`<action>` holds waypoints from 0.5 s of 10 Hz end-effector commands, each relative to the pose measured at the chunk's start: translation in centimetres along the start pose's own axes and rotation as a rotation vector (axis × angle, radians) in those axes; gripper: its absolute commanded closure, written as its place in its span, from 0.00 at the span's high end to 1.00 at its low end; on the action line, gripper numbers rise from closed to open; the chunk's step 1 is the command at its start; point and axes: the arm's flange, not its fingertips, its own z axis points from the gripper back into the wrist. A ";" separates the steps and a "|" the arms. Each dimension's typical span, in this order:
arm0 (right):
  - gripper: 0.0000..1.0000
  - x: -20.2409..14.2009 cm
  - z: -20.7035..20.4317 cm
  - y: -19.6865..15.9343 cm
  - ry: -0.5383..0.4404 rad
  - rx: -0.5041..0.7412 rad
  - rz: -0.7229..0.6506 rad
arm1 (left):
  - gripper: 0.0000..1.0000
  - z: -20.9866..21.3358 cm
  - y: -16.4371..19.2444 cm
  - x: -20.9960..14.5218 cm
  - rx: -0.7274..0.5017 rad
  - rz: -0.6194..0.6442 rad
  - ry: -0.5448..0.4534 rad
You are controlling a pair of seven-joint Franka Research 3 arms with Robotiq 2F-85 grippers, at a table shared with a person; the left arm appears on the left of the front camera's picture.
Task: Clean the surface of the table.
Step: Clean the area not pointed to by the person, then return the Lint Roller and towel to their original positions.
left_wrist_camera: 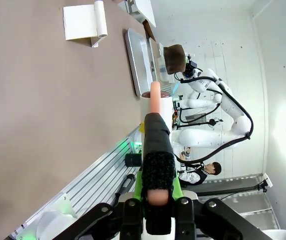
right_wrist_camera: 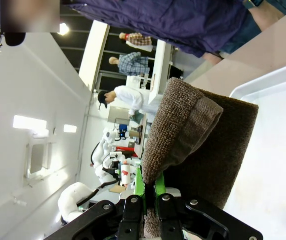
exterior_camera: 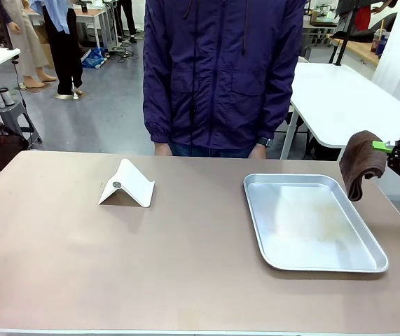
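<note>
The table (exterior_camera: pixel 185 273) spans the whole near part of the front view, and its beige-brown top looks dry and unmarked, with no wipe streaks to be seen. On it stand a folded white card (exterior_camera: pixel 128 183), left of centre toward the far side, and a silver tray (exterior_camera: pixel 250 210) on the right, whose floor shows faint yellowish smears. A person (exterior_camera: pixel 221 70) in a dark purple jacket stands at the far edge.

The right gripper (exterior_camera: pixel 389 148) hangs in the air off the table's right edge, past the tray's far corner, its jaws clamped on a folded brown cloth (exterior_camera: pixel 362 162) that droops clear of the surface. The left gripper (left_wrist_camera: pixel 155 122) is closed on what seems to be a white bottle (left_wrist_camera: pixel 158 102) with a pinkish tip, though that view is too tight to be sure.

By this evidence, the cleaning proper has not begun. The cloth must be brought down and swept over the top, likely working around the card and tray.
</note>
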 end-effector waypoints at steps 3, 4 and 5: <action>0.08 0.4 -0.2 0.6 -0.011 0.024 -0.011 | 0.22 0.0 -0.5 0.0 -0.001 0.010 -0.009; 0.08 0.4 -0.2 0.6 -0.011 0.024 -0.011 | 0.22 0.0 -0.5 0.0 -0.001 0.010 -0.009; 0.08 0.4 -0.2 0.6 -0.011 0.024 -0.011 | 0.22 0.0 -0.5 0.0 -0.001 0.010 -0.009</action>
